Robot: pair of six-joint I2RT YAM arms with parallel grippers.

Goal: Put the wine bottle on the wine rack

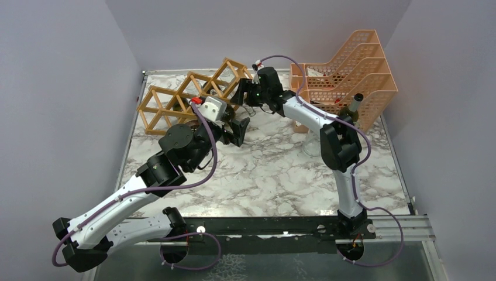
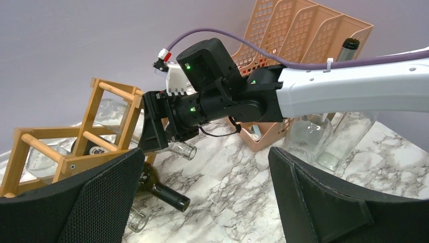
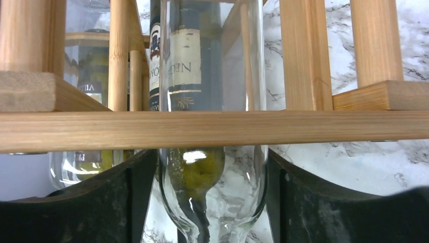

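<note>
My right gripper (image 3: 212,202): fingers opening around the wine bottle (image 3: 243,76) at its shoulder. Clear glass, a dark labelled bottle showing through. Body lies inside a wine rack (image 3: 202,129) cell. My left gripper (image 2: 206,167): fingers wide apart.

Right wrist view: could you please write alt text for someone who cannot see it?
The right gripper is opening around a clear glass bottle that passes behind a bar of the wooden wine rack. A labelled dark bottle shows through its glass.

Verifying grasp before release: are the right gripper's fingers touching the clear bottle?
Touching. Right wrist view: both fingers touch the sides of the clear bottle, no gap.
</note>
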